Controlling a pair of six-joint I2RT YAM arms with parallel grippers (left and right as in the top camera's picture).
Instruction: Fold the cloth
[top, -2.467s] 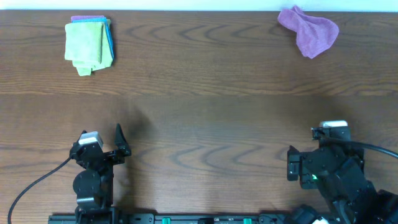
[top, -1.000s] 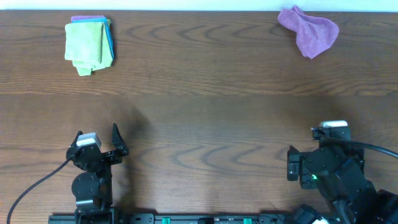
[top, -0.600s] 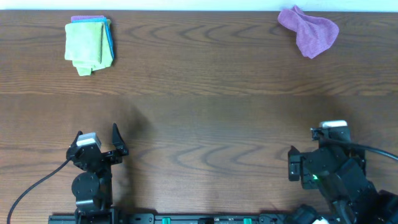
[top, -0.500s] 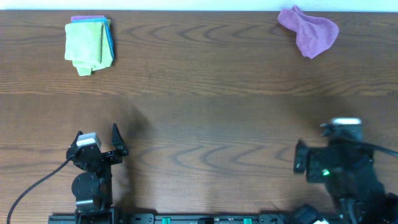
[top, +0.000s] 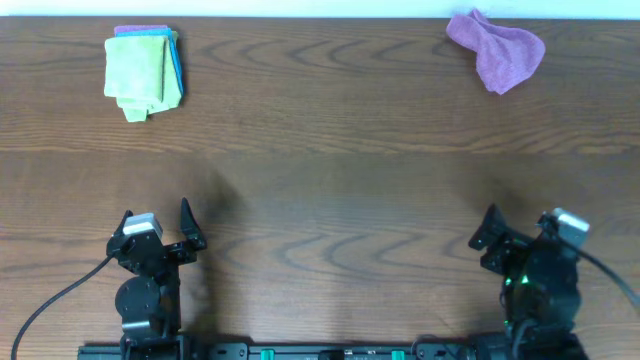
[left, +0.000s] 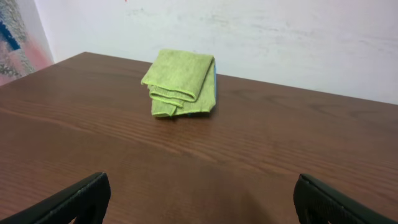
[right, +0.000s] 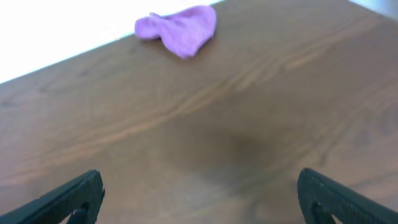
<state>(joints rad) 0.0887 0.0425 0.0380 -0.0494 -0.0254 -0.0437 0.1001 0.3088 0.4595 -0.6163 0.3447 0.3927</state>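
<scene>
Soft, even light on the tabletop (top: 320, 150), no hard glare.
Overhead and left wrist views are sharp — the cloth (left: 181, 78) crisp-edged — with faint diffuse shadows toward the front edge; the right wrist view is blurred throughout (purple cloth (right: 177, 28) smeared), its wall (right: 50, 31) burnt out white.

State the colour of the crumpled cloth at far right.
The crumpled cloth is plain purple; clearest in the overhead view.
</scene>
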